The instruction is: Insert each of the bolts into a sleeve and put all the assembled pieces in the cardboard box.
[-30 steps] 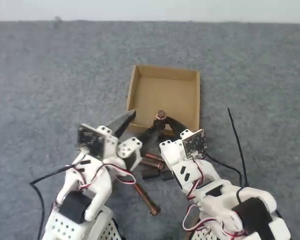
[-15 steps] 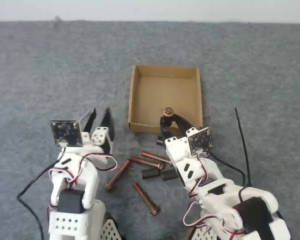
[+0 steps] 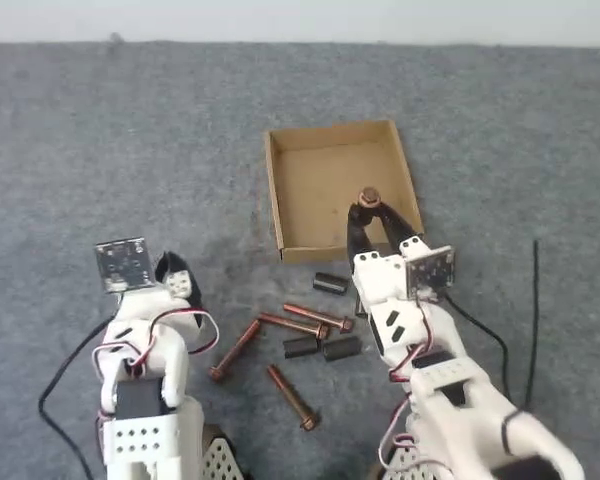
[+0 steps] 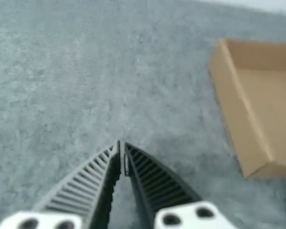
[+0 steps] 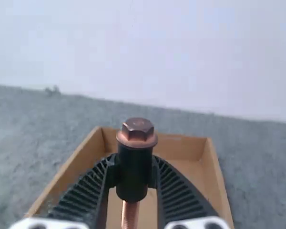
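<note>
- The right gripper (image 3: 371,216) is clamped on a black sleeve (image 5: 133,183) with a copper bolt (image 5: 137,132) through it. The piece stands upright, head up, over the near right part of the cardboard box (image 3: 310,180).
- The left gripper (image 4: 122,149) hangs over the grey carpet (image 3: 100,150), left of the box and nearer. Its fingers are pressed together with nothing between them.
- Four loose bolts lie on the carpet between the arms, on the near side of the box.
- Of the loose sleeves, one (image 3: 330,283) lies just outside the box's near wall. Two more (image 3: 300,347) (image 3: 341,347) lie side by side just nearer than the rightmost bolt.
</note>
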`<state>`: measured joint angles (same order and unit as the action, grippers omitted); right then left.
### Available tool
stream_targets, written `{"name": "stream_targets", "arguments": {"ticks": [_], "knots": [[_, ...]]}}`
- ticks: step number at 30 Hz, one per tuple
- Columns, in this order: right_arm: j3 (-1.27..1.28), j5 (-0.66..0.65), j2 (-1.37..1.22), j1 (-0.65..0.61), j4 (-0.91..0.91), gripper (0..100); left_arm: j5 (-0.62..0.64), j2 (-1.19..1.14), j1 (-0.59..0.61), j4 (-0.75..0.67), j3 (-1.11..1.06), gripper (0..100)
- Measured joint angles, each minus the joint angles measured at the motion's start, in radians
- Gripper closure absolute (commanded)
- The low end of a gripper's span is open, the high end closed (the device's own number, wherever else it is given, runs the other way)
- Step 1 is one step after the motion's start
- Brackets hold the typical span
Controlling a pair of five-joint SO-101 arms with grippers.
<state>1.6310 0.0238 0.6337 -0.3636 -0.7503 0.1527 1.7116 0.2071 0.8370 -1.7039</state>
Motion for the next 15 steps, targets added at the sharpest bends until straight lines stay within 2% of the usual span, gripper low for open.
{"name": "stream_targets", "arguments": {"ticks": [5, 11, 15], "knots": [[-0.071, 0.0, 0.219, 0.0, 0.404, 99.3, -0.061, 0.0, 0.0, 0.009, 0.0, 99], [-0.325, 0.0, 0.368, 0.0, 0.97, 99.3, -0.064, 0.0, 0.0, 0.009, 0.0, 99], [-0.465, -0.005, 0.374, 0.0, 1.163, 99.3, -0.068, 0.0, 0.0, 0.009, 0.0, 99]]}}
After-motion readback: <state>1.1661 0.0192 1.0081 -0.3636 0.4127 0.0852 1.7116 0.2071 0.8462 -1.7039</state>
